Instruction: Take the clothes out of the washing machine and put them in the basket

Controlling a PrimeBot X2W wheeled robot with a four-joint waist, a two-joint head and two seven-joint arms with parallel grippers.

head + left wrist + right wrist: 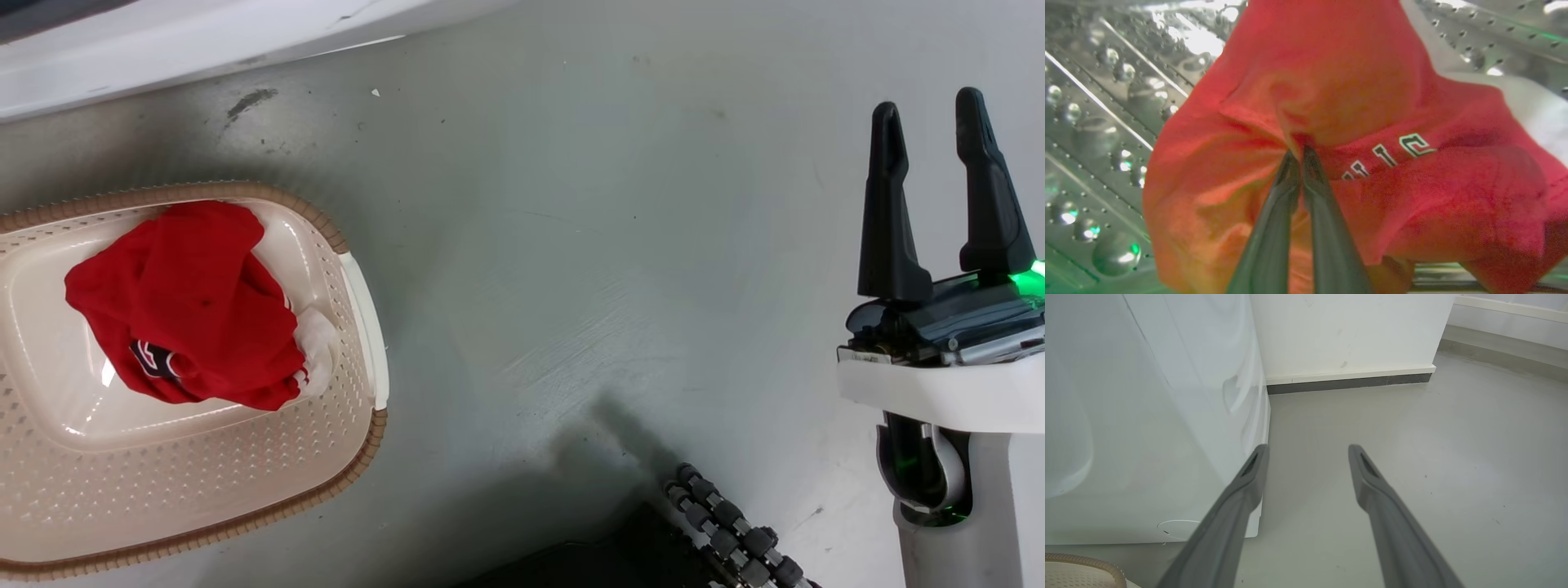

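Observation:
One of the clothes, a red garment (192, 306) with white trim and a dark logo, lies bunched in the cream basket (359, 392) on the floor at the left. Inside the washing machine's steel drum (1098, 122), my left gripper (1300, 151) is shut on a fold of another red garment (1355, 81) with white letters; the cloth hangs around the fingertips. My right gripper (931, 122) stands open with nothing between its fingers, above bare floor at the right. In the right wrist view this gripper (1308, 451) points past the washing machine's white front (1147, 416).
The machine's white lower edge (163, 49) runs along the head view's top left. A white wall with a dark skirting (1347, 381) stands behind the machine. The robot's dark base and its rollers (727, 523) sit at the bottom. Grey floor (571, 245) lies between basket and right arm.

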